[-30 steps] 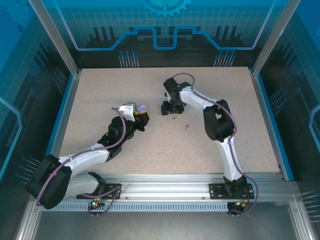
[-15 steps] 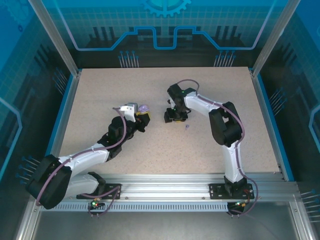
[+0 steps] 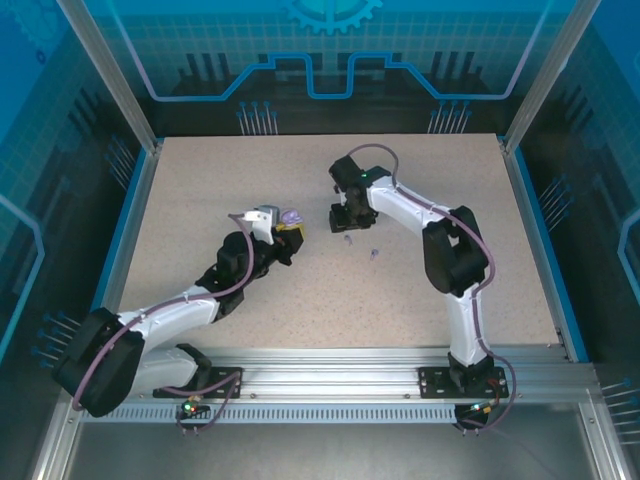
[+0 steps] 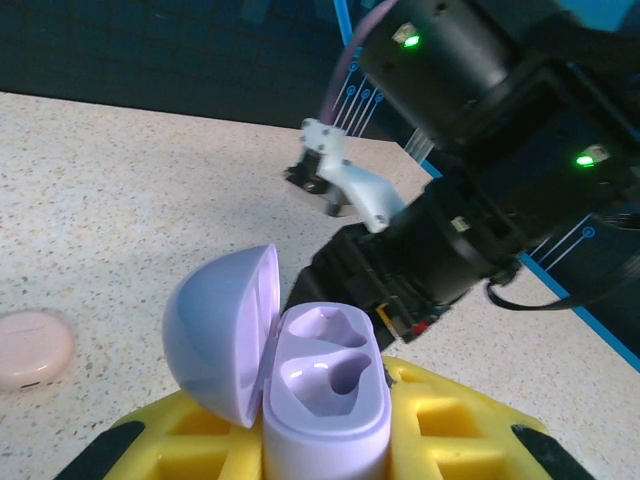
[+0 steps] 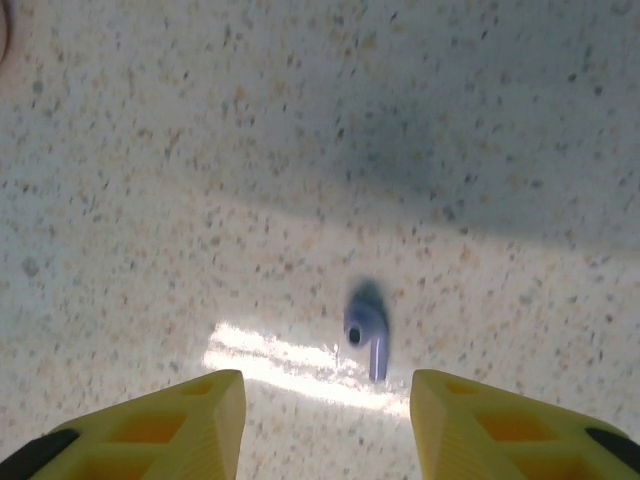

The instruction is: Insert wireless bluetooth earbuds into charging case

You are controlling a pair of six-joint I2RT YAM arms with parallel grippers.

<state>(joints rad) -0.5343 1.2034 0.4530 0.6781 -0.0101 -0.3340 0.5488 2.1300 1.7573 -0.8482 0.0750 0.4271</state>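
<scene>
My left gripper is shut on a lavender charging case, held upright above the table. In the left wrist view the case stands between the yellow fingers with its lid swung open to the left and both wells empty. My right gripper points down at the table, open. A lavender earbud lies flat just ahead of the gap between its yellow fingertips, touching neither; from above this earbud sits just below the gripper. A second lavender earbud lies a little to the right.
A closed pink case rests on the table to the left of the held case. The right arm's wrist hangs close behind the open case. Speckled tabletop extends around both arms, bounded by blue side rails.
The right gripper dipped toward the near side, then came back a little over the earbud, and its jaws have narrowed. The left gripper and the case have stayed put.
</scene>
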